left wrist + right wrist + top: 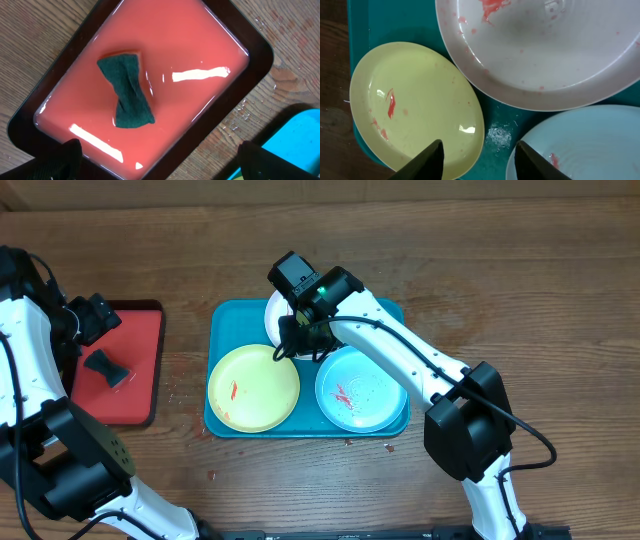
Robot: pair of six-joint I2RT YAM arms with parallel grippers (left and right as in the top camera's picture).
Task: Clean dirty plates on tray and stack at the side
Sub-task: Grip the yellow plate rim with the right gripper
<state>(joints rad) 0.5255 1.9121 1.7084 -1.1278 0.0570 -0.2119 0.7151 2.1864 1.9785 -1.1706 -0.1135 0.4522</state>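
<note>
A: What lies on our teal tray (232, 325)?
B: The white plate (545, 55) at the back, half hidden overhead by our right arm (400, 350); the yellow-green plate (252, 387) and mint plate (362, 392) in front; all smeared red.
A: And our grippers?
B: Our right gripper (479, 152) hangs above them, fingers apart, empty; our left gripper (160, 160), fingers wide apart, hangs over the red tray (200, 40) holding a green scouring sponge (127, 92).

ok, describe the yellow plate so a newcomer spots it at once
Find the teal tray mid-table, seen from overhead. Three plates lie in it; look at its lower-left corner, nearest the red tray. The yellow-green plate there is the one; its neighbours are a white plate and a mint plate.
</note>
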